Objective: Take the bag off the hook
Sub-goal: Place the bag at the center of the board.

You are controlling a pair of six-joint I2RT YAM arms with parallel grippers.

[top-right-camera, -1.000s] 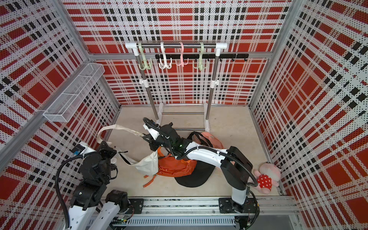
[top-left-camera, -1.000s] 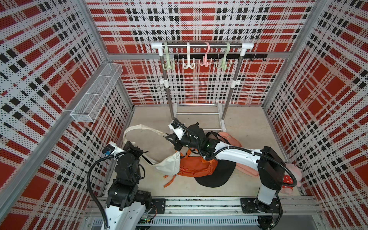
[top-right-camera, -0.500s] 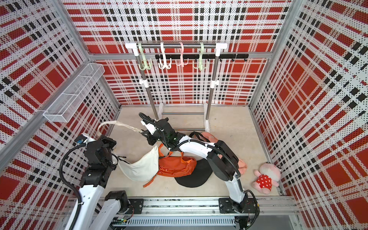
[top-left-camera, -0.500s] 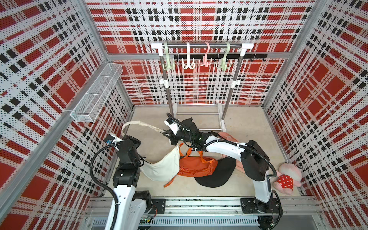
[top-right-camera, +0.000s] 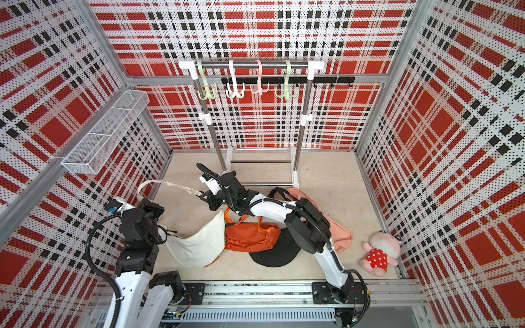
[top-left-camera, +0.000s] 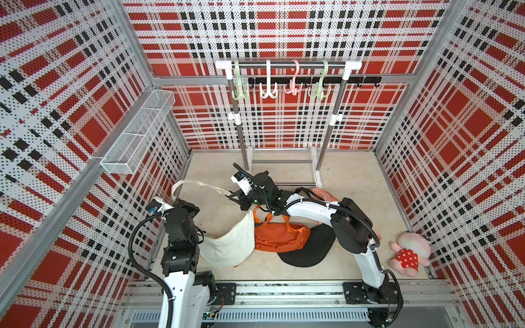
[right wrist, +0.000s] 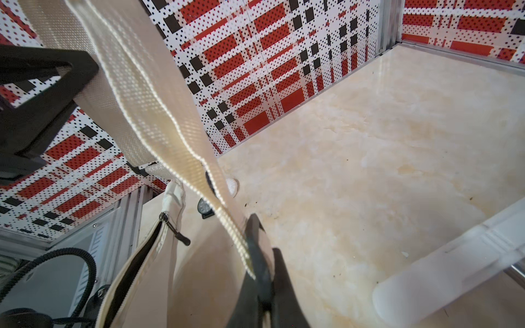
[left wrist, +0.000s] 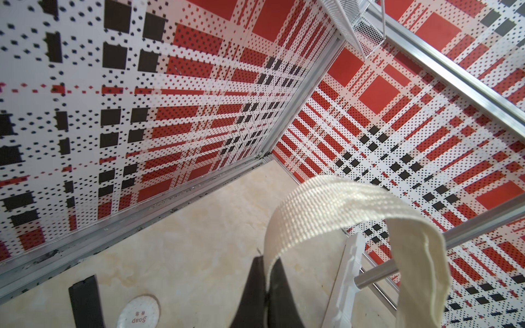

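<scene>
The left gripper [left wrist: 266,262] and right gripper [right wrist: 262,244] each pinch the strap [left wrist: 326,204]. The bag [top-left-camera: 227,244] sags between them, off the hooks [top-left-camera: 268,92].

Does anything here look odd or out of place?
The hooks on the rack all hang empty, while an orange bag, a black bag and a pink bag lie heaped on the floor. The left gripper and right gripper, both shut, hold the strap of the cream bag.
</scene>
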